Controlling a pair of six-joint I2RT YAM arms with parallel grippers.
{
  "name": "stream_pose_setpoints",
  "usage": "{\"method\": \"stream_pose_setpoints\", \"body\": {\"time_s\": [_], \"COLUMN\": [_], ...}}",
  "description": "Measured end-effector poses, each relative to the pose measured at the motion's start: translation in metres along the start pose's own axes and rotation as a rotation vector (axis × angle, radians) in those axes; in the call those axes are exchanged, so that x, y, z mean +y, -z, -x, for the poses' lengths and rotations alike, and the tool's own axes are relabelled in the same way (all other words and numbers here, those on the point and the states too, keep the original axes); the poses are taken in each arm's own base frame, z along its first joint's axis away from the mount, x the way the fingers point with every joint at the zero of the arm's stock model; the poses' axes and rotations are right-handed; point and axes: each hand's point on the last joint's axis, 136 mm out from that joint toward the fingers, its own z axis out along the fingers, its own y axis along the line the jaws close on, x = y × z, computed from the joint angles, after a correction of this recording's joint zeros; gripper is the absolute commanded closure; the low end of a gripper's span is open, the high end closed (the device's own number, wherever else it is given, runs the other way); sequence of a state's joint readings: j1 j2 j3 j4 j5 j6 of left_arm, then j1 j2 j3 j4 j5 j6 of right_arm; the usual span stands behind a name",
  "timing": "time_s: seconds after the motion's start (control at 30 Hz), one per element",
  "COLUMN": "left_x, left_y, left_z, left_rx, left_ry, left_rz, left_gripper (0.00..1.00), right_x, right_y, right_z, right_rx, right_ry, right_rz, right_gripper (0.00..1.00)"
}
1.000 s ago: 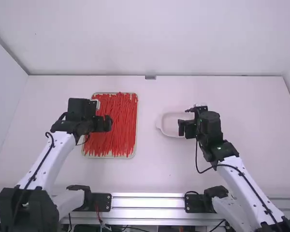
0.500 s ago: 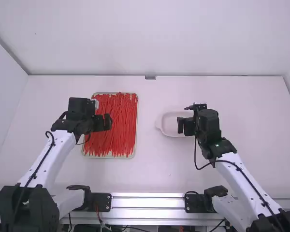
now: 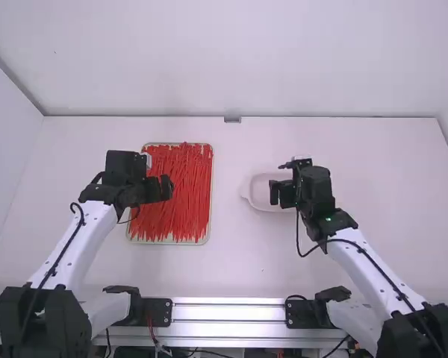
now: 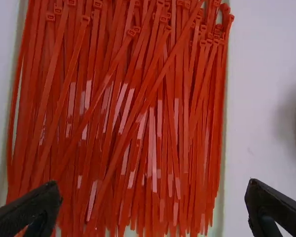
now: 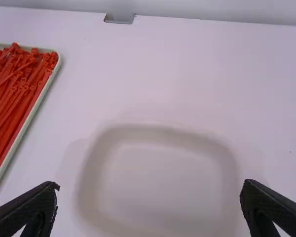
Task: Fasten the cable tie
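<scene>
- Left jaws stand wide apart with nothing between them. They hang over the near left part of a heap of red cable ties (image 3: 178, 186), and I cannot tell whether they touch it.
- In the left wrist view the cable ties (image 4: 128, 113) lie mostly lengthwise. A few cross at a slant, and their small square heads bunch at the far end.
- All the ties lie loose in a shallow, pale tray (image 3: 168, 242) with rounded corners, flat on the left half of the white desk (image 3: 358, 149).
- None of the ties is looped or fastened.
- A small grey bracket (image 3: 232, 118) sits at the far edge of the desk near the middle, well apart from everything else.
- A shallow white dish (image 3: 255, 191) with rounded corners rests on the desk to the right of the tray, apart from it.
- The right wrist view shows the inside of the dish (image 5: 158, 182) bare.
- Right jaws are also spread wide and hold nothing. They hover above the right side of the dish and face across it toward the far edge of the desk.
</scene>
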State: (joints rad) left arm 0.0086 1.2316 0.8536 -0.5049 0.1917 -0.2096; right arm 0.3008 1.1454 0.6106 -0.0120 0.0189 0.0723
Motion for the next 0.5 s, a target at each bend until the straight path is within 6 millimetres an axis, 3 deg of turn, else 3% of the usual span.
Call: {"method": "stream_pose_setpoints", "body": {"time_s": [0.2,0.5], "left_x": [0.005,0.004], "left_y": [0.0,-0.012], "left_z": [0.007,0.029], "left_rx": [-0.029,-0.033], "left_ry": [-0.023,-0.046], "left_rz": [0.031,0.041], "left_gripper": [0.01,0.01], "right_x": [0.0,0.008], "right_y": [0.001,0.007], "right_z": [-0.004,0.008], "right_rx": [0.025,0.03], "right_ry": [-0.016,-0.014], "right_rz": [0.002,0.04], "right_gripper": [0.01,0.01]}}
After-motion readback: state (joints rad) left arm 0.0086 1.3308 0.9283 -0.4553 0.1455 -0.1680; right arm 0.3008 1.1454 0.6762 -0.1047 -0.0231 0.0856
